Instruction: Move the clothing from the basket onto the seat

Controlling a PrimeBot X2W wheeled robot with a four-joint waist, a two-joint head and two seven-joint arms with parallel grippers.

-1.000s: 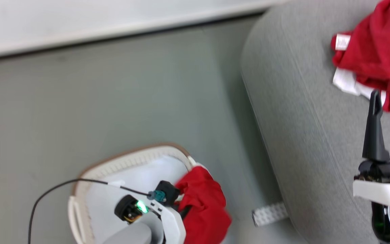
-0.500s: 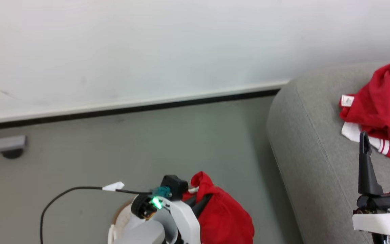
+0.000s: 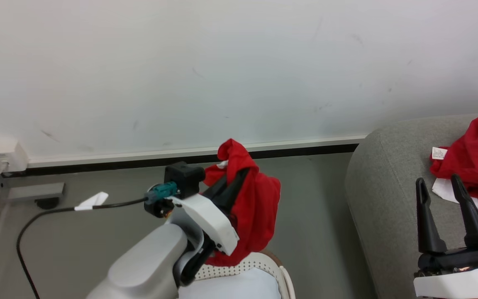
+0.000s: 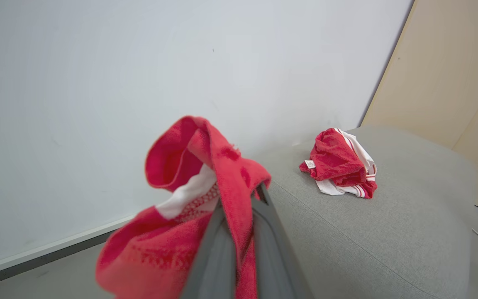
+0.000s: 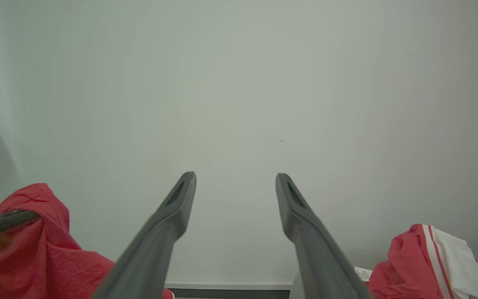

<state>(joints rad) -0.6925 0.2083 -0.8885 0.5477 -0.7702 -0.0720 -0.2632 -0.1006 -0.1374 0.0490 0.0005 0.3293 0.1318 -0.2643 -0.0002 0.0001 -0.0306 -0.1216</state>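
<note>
A red piece of clothing (image 3: 255,207) hangs in the air above the white basket (image 3: 259,262), and my left gripper (image 3: 239,176) is shut on it. The left wrist view has the same garment (image 4: 206,195) draped over the closed fingers (image 4: 272,236). A second red and white garment (image 3: 477,166) lies crumpled on the grey seat (image 3: 384,199), also seen on the seat (image 4: 388,241) as a bundle (image 4: 340,162). My right gripper (image 3: 437,180) stands open over the seat's near part, its fingers (image 5: 168,220) spread with nothing between them.
A white wall with a dark skirting strip (image 3: 139,160) runs behind the grey floor (image 3: 313,216). A black cable (image 3: 56,211) trails from my left wrist. A wall socket box (image 3: 4,155) sits at the far left. A beige panel (image 4: 446,74) stands beyond the seat.
The camera has tilted up, so the wall has come into view. My left gripper has lifted the red garment well above the basket. The right gripper has stayed open by the seat.
</note>
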